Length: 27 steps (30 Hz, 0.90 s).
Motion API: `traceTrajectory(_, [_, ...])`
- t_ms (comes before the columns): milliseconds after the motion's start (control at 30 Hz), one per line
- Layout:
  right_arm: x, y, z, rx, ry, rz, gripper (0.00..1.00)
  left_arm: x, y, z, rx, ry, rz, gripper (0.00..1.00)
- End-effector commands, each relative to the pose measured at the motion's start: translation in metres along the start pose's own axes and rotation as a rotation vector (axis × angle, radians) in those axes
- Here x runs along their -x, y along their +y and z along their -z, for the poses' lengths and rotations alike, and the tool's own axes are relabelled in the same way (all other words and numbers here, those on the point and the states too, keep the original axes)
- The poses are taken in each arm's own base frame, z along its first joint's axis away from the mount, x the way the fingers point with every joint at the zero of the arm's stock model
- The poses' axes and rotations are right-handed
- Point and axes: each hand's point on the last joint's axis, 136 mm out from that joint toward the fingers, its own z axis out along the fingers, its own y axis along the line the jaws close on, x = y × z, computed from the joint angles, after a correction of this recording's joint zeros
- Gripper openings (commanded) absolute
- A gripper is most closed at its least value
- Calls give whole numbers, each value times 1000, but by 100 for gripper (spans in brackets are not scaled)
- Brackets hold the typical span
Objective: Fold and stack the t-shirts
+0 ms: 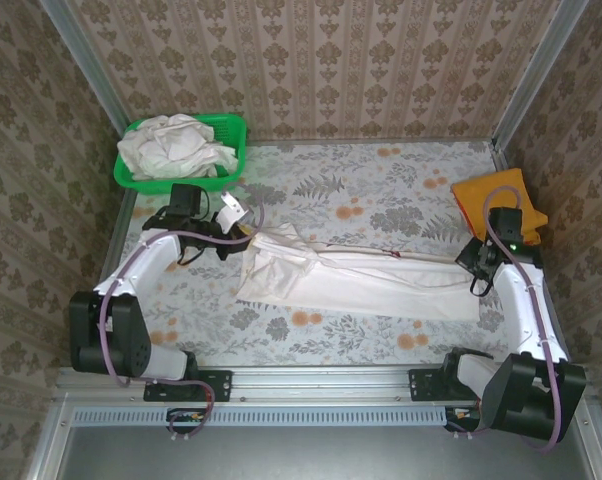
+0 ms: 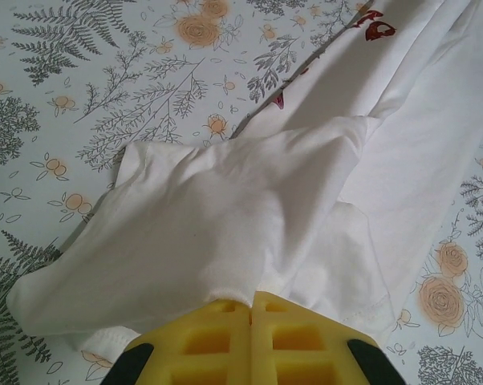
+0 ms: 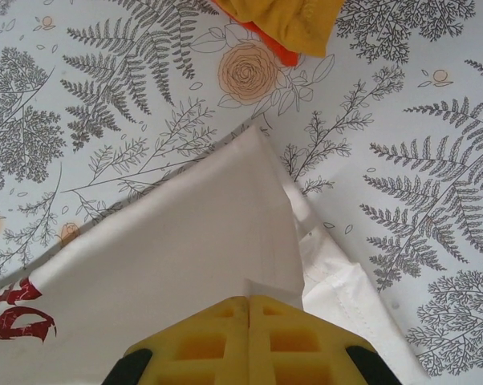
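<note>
Floral-print tabletop w/ a long off-white cloth t-shirt stretched L-to-R across the middle. Left jaws pinched closed on its left end, right jaws closed on its right corner. Plain orange cloth t-shirt lies at far-right edge.

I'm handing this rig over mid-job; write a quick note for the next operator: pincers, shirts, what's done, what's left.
Left pincer: shut on one end of the white shirt.
Right pincer: shut on its other end; it lies stretched across the table.
Done: orange shirt looks folded, far right corner.
Left: fold and stack the white one, then the shirts in the green basket.
</note>
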Motion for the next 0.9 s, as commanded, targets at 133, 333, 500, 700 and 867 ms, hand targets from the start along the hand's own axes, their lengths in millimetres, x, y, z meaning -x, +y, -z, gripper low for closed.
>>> traceTrajectory(133, [23,4,11,-8,-48,-52,0,16,-7,12,15,-47,-16,0])
traceTrajectory(333, [42,7,15,-24,-79,-43,0,26,-16,20,18,-79,-32,0])
traceTrajectory(500, [32,7,5,-14,-49,-51,0,13,-20,15,20,-62,-7,0])
traceTrajectory(700, [12,1,2,-11,-20,-64,0,-2,-14,7,39,-28,14,0])
traceTrajectory(867, [-6,-12,-2,-45,3,-68,0,-12,-11,1,39,1,32,0])
